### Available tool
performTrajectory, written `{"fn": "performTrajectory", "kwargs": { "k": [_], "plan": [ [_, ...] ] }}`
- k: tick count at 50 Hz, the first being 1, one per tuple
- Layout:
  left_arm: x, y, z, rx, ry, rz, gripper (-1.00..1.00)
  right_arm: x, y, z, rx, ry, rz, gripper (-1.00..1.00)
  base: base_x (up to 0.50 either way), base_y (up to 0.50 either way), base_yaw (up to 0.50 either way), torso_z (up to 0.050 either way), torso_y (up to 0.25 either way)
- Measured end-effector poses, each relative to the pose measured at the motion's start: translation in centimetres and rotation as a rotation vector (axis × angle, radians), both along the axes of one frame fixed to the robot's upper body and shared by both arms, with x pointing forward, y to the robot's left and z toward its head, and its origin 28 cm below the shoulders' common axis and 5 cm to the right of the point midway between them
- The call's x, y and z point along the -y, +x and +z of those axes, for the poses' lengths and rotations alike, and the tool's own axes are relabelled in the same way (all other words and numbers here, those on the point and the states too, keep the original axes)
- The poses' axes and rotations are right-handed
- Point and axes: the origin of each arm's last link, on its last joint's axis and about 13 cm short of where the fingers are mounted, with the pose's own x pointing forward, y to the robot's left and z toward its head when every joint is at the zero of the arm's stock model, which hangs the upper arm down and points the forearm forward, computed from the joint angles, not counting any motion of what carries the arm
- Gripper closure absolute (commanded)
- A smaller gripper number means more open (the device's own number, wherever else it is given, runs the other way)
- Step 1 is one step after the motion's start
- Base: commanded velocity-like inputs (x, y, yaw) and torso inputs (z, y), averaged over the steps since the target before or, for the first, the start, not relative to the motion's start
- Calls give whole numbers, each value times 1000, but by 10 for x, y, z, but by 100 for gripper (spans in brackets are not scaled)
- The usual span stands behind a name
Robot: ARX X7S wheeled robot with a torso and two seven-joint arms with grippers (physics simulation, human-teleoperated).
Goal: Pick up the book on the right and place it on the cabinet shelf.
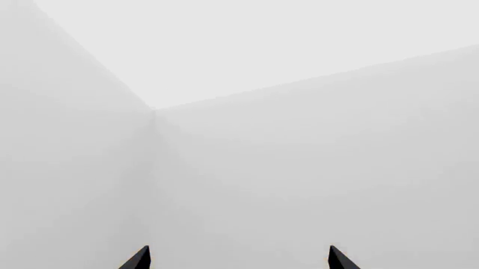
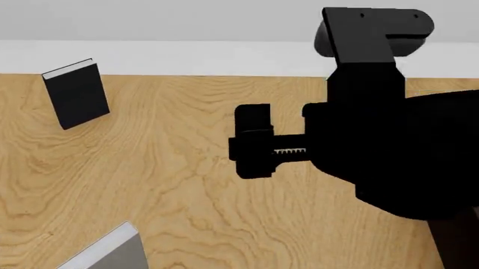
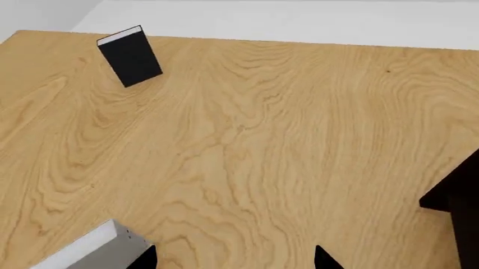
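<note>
Pale wood-grain tabletop (image 3: 247, 140) under white walls, with a black book (image 3: 130, 55) standing at the far side and the light-grey hardcover (image 3: 90, 252), seemingly the one to move, standing upright well apart from the black book, nearer the robot. Not yet grasped: right gripper (image 3: 232, 260) spread and empty high above the table, left gripper (image 1: 239, 260) spread toward blank wall, dark cabinet (image 3: 458, 213) far across from the black book; pick-up, carry and shelving all left. No readable title, brand or label anywhere.
</note>
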Motion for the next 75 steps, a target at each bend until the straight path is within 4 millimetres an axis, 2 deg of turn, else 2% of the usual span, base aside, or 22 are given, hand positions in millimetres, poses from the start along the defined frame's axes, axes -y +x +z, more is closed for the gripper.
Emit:
{"fn": "performTrajectory", "kwargs": {
  "k": [23, 43, 75],
  "plan": [
    [-2, 0, 0, -3, -9, 23, -100, -2, -8, -53, -237, 78, -7, -100, 0, 0, 0, 0, 0],
    [-2, 2, -1, -13, -18, 36, -100, -6, -10, -81, -307, 131, -7, -100, 0, 0, 0, 0, 0],
    [-3, 3, -2, -26, -23, 30, -100, -1, -10, -117, -357, 78, -51, -100, 0, 0, 0, 0, 0]
  ]
}}
